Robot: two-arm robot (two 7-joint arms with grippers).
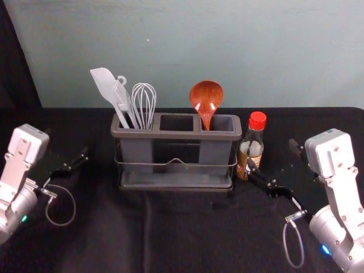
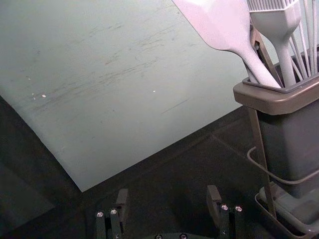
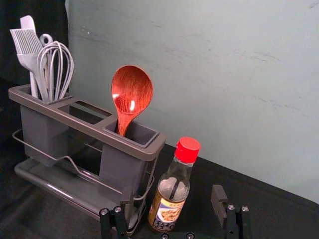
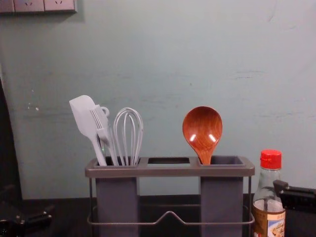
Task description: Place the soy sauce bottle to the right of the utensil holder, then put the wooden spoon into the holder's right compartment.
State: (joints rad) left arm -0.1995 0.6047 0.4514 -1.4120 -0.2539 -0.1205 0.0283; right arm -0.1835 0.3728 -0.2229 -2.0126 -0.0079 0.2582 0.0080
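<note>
Hand (image 1: 272,154) at right, wide open, beside bottle (image 1: 252,149)

Soft light is spreading fairly evenly over the wall (image 1: 199,45), while the dark worktop (image 1: 176,239) is swallowing most of it — its folds are barely showing. Two glints are shining on the wooden spoon (image 4: 202,129) in the chest view — and a blue light (image 1: 325,249) is glowing at the head view's lower right.

We count: 1 holder (image 1: 170,135), 1 bottle (image 3: 168,204), 1 wooden spoon (image 1: 206,96), 1 spatula (image 4: 84,117), 1 brush (image 2: 276,22), 1 whisk (image 4: 129,136), 1 ring-topped utensil (image 3: 46,35).
</note>
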